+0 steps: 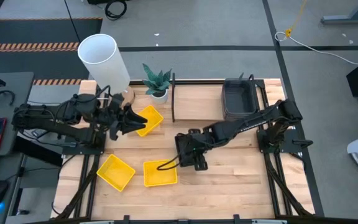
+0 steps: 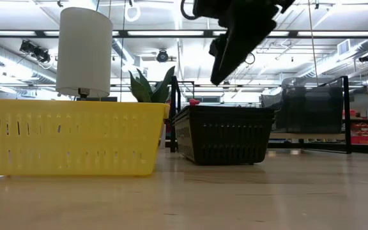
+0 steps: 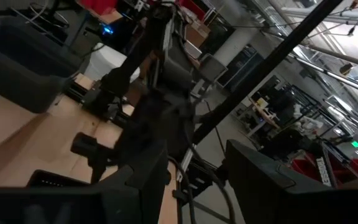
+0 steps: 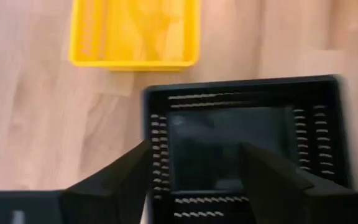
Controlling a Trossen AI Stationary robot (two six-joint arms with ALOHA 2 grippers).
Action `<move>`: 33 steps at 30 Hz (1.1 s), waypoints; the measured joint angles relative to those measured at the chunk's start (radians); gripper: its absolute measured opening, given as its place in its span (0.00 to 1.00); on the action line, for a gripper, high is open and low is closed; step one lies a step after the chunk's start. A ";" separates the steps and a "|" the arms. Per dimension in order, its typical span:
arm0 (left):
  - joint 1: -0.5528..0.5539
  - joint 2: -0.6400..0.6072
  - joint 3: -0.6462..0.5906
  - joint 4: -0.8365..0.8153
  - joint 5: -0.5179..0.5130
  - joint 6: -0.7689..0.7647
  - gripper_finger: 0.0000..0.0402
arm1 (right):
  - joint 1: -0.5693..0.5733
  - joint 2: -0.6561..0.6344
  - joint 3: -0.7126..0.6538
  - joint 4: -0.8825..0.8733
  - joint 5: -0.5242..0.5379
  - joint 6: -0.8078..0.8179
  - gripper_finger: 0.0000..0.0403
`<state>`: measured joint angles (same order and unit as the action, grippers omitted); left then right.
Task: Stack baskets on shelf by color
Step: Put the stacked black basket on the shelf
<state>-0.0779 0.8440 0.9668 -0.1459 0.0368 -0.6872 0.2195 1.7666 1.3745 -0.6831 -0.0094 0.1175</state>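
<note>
right fingers (image 4: 194, 168): spread apart, angled down over the black basket (image 4: 244, 149), rim between them
left fingers (image 1: 124, 120): outstretched beside a yellow basket (image 1: 146, 119), state unclear

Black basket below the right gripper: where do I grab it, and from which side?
Take the black basket by the rim of one wall, coming straight down from above. It sits upright with its open side up, and its perforated walls look thin, so one finger can go inside and one outside. The right gripper hangs open over it.
</note>
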 joint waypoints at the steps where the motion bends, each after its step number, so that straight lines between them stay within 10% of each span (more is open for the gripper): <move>1: 0.003 0.000 0.000 0.000 0.000 0.000 0.43 | 0.003 0.000 -0.021 0.027 -0.014 0.009 0.61; 19: 0.002 0.000 0.000 -0.009 -0.026 -0.009 0.43 | 0.054 0.000 -0.338 0.489 0.018 -0.177 0.67; 33: 0.002 0.000 0.000 0.013 -0.230 -0.009 0.43 | 0.054 0.000 -0.398 0.412 0.051 -0.238 0.46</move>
<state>-0.0761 0.8440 0.9668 -0.1330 -0.1935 -0.6967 0.2737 1.7664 0.9768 -0.2706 0.0419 -0.1205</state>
